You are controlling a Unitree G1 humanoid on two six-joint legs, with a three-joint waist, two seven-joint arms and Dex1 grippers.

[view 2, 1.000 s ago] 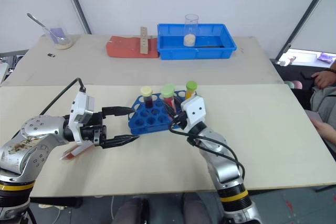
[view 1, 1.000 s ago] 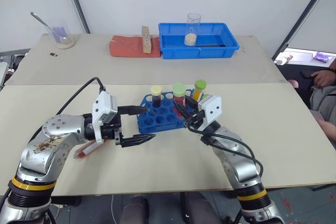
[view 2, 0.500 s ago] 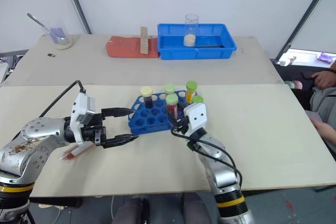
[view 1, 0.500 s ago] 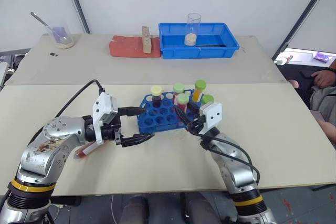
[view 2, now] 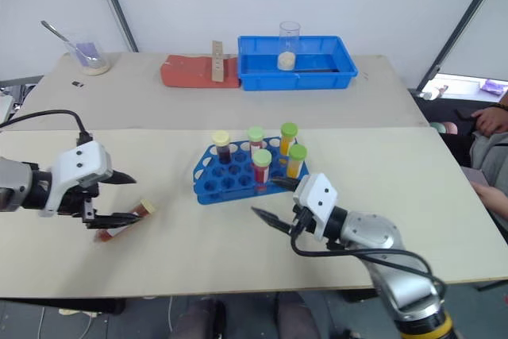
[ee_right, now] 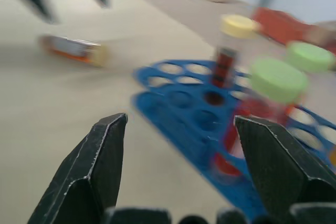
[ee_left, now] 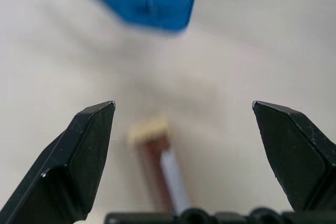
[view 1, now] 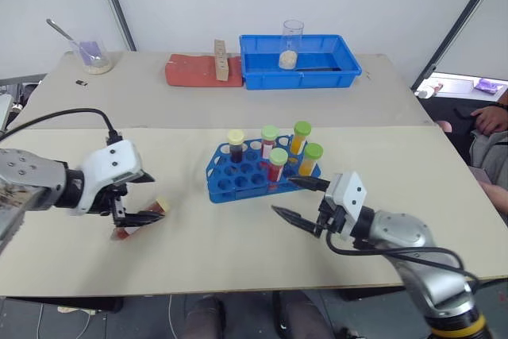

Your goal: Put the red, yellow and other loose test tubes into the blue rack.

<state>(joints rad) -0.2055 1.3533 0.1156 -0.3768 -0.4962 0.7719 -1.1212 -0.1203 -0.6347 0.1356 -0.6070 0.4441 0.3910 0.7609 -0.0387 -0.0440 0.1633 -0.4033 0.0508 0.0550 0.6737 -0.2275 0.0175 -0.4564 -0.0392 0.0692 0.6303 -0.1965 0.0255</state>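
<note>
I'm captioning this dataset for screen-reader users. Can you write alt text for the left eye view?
A blue rack holding five capped test tubes stands mid-table. The open right gripper hangs just in front of it. The open left gripper hovers above a loose tube lying flat on the table.

Silver arms, white wrist housings, black cables, black jaws.
</note>
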